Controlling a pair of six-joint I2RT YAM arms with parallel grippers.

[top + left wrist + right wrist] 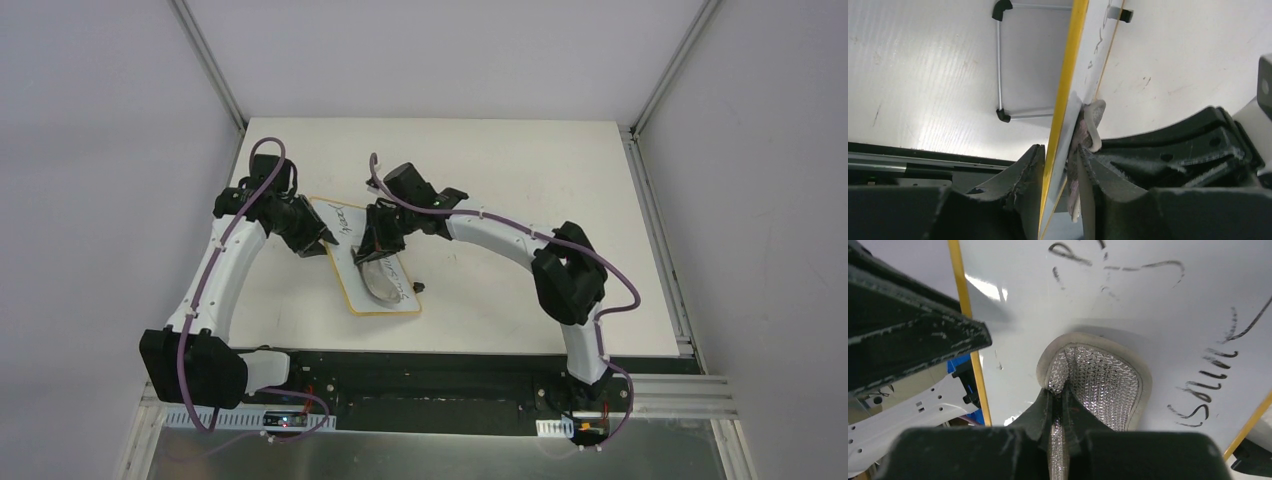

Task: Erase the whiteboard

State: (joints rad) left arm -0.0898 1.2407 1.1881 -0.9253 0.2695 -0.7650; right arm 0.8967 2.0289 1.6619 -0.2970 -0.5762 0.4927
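Observation:
The whiteboard (352, 262) has a tan rim and lies slantwise at mid table, with black handwriting at both ends. My left gripper (324, 238) is shut on the board's left edge. In the left wrist view the board (1064, 95) stands edge-on between the fingers of that gripper (1060, 175). My right gripper (379, 248) is shut on a grey lumpy pad (378, 280) and presses it on the board's face. In the right wrist view the gripper (1058, 395) pinches a fold of the silvery pad (1103, 377) on the white surface (1148, 295), with handwriting above and to the right.
A thin metal stand with black corner feet (999, 60) shows behind the board in the left wrist view. A black foot (417, 288) sticks out at the board's right edge. The enclosure's frame posts (630, 130) bound the white table at the back corners.

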